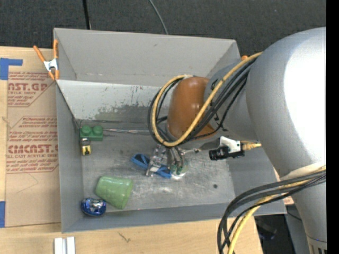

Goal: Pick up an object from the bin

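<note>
My gripper (168, 164) reaches down to the bin floor near its middle, under the orange wrist cover. Its fingertips stand right at a small blue flat thing (142, 161) that lies on the floor and sticks out to the gripper's left. A bit of white and green shows at the fingertips. A pale green cup (114, 191) lies on its side to the lower left of the gripper, apart from it.
A green toy brick (91, 132) and a small yellow-and-black piece (86, 150) sit by the left wall. A round blue thing (93, 206) lies in the front left corner. The arm with its cables fills the right side of the bin.
</note>
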Available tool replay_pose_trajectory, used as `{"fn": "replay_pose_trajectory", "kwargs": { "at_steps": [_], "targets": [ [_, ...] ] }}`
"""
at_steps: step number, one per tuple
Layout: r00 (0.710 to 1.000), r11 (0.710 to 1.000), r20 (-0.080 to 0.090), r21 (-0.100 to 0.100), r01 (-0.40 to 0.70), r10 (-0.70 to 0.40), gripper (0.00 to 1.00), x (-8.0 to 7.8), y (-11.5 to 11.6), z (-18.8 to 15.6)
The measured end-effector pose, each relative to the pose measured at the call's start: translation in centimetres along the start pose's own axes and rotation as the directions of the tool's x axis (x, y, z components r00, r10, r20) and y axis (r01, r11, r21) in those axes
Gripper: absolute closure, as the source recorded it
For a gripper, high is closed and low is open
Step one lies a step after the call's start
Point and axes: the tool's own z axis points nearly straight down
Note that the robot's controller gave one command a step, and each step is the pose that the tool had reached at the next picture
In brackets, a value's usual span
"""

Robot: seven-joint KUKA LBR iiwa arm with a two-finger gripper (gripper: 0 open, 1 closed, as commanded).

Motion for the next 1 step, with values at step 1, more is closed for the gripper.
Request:
{"fn": "replay_pose_trajectory", "kwargs": {
  "at_steps": [1],
  "targets": [
    [1.0, 1.0, -0.002, 0.001, 0.0, 0.0, 1.0, -0.03, 0.06, -1.13]
  ]
}}
